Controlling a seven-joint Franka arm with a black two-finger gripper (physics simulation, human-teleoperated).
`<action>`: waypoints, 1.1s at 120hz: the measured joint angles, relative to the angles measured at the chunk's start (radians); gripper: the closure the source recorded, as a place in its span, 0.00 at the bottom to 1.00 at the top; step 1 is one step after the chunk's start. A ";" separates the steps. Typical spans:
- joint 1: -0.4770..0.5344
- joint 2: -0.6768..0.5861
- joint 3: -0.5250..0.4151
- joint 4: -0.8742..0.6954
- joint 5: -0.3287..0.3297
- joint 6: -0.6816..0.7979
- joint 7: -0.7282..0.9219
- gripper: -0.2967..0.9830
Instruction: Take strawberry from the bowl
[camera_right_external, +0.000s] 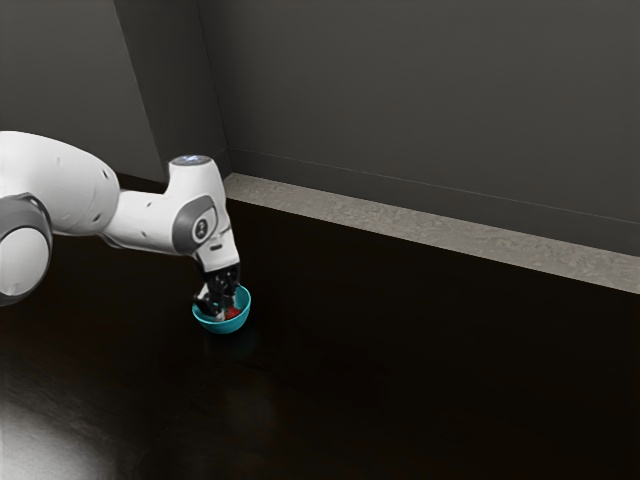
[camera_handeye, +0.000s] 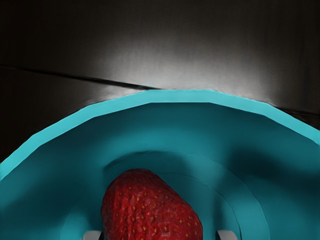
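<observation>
Indoor room, rendered; exact type can't be told, home, office or lab all fit; plain dark grey walls (camera_right_external: 430, 90) meeting in a corner at the exterior view's left; low baseboard (camera_right_external: 400, 193) along the foot; strip of mottled grey-beige floor (camera_right_external: 420, 226) between wall and table; dark glossy tabletop (camera_right_external: 420, 370) with pale glare; robot arm (camera_right_external: 75, 185) hints at lab, doesn't settle it

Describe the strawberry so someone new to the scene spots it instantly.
On the dark, glossy table, find the round teal bowl in the exterior view's left half. Inside it, between the open fingers of the black two-finger gripper, sits the strawberry: bright red, tapered and seed-dotted, unlike the smooth teal wall around it.
</observation>
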 joint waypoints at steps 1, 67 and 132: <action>0.000 0.000 -0.001 0.000 0.000 0.000 -0.001 0.58; -0.040 -0.137 -0.031 -0.001 -0.007 -0.076 -0.040 0.69; -0.189 -0.254 -0.064 0.022 -0.028 -0.230 -0.163 0.36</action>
